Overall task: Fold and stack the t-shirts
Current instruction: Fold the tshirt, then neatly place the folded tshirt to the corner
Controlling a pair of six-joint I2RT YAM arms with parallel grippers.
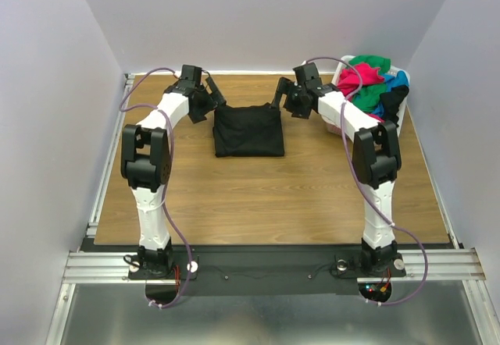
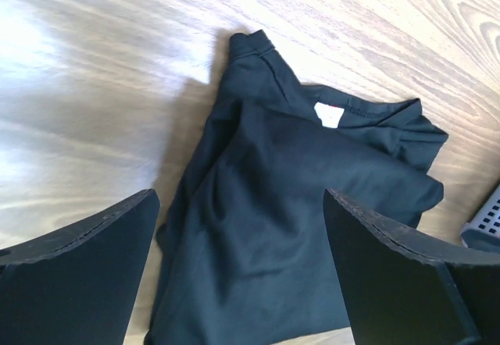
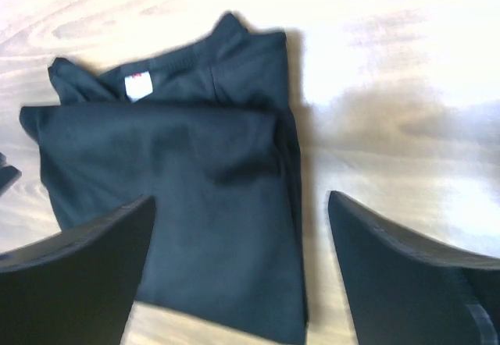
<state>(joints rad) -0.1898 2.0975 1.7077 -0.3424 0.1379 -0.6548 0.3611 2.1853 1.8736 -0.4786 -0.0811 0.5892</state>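
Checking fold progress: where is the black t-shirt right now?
In the top view the black t-shirt lies folded on the table, far middle, between the left gripper and right gripper, left of the basket.

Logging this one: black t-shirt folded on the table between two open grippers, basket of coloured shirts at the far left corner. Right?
Not quite: the basket stands at the far right corner, as the top external view shows. The rest holds: the black t-shirt lies folded on the table between the open left gripper and the open right gripper.
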